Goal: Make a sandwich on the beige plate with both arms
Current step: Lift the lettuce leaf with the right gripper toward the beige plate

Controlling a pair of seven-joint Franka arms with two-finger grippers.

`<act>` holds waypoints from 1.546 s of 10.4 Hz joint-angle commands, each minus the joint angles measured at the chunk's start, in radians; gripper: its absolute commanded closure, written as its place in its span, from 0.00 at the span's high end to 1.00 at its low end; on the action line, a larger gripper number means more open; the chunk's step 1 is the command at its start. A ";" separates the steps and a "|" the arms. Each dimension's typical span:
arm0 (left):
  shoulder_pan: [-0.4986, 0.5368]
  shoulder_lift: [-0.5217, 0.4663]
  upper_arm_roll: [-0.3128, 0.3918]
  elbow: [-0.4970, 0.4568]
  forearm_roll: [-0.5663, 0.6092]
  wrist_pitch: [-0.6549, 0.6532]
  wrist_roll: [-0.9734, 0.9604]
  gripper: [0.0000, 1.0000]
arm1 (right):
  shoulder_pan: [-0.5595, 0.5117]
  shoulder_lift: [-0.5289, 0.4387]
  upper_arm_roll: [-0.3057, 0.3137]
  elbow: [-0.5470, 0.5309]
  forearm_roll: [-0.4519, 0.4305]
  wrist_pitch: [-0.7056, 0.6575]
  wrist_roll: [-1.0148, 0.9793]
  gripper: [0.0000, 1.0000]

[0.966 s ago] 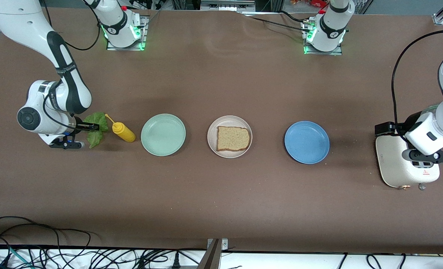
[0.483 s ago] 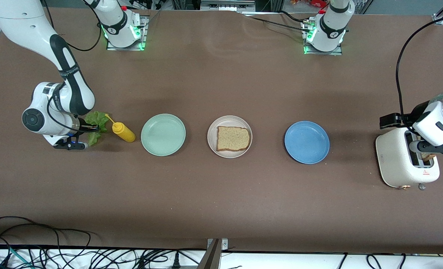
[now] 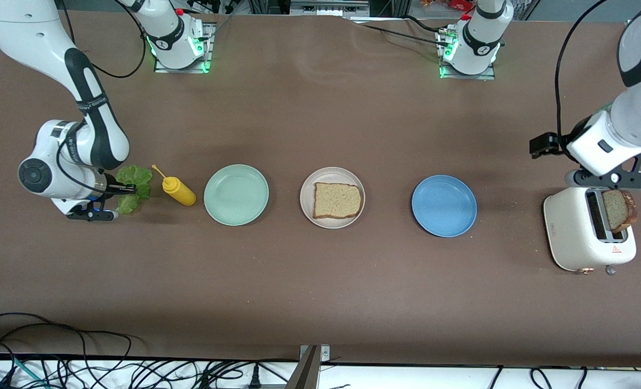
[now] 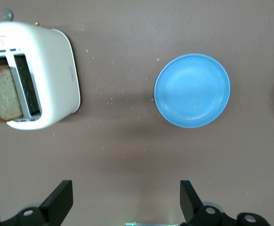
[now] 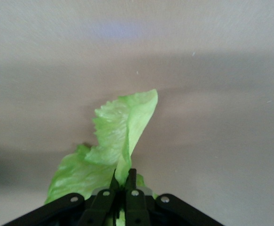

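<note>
The beige plate [image 3: 306,190] sits mid-table between two other plates, with one brown bread slice [image 3: 337,200] lying flat on it. A second bread slice [image 3: 619,209] [image 4: 3,94] sticks up out of the white toaster [image 3: 574,235] [image 4: 52,70] at the left arm's end. Above the toaster hangs my left gripper [image 3: 609,180] [image 4: 124,202], open and holding nothing. At the right arm's end, my right gripper [image 3: 128,188] [image 5: 123,181] is shut on the green lettuce leaf [image 3: 134,178] [image 5: 120,127], low over the table.
A yellow squeeze bottle [image 3: 178,190] lies beside the lettuce, toward the mint-green plate [image 3: 236,194]. A blue plate [image 3: 443,205] [image 4: 192,90] lies between the beige plate and the toaster. Cables hang along the table's front edge.
The right gripper has shut on the lettuce and drawn it slightly toward its end of the table. The left gripper has risen off the toaster, and a bread slice now shows sticking out of it.
</note>
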 commanded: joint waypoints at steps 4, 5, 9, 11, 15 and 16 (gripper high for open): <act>-0.073 -0.118 0.111 -0.136 -0.064 0.105 0.002 1.00 | 0.024 -0.023 0.005 0.342 -0.007 -0.378 -0.015 0.01; -0.076 -0.118 0.117 -0.119 -0.063 0.093 -0.008 1.00 | 0.042 -0.025 0.007 0.398 -0.013 -0.443 -0.013 0.01; -0.087 -0.120 0.119 -0.072 -0.075 -0.014 -0.002 1.00 | 0.165 -0.040 0.008 0.590 -0.001 -0.701 0.172 0.01; -0.087 -0.120 0.118 -0.050 -0.101 -0.044 -0.004 1.00 | 0.248 -0.054 0.022 0.590 0.016 -0.701 0.348 0.02; -0.065 -0.110 0.116 -0.050 -0.113 -0.042 0.002 1.00 | 0.416 0.007 0.036 0.573 0.160 -0.582 0.783 0.02; -0.065 -0.109 0.117 -0.049 -0.113 -0.041 0.002 1.00 | 0.468 0.033 0.036 0.575 0.176 -0.537 0.886 0.02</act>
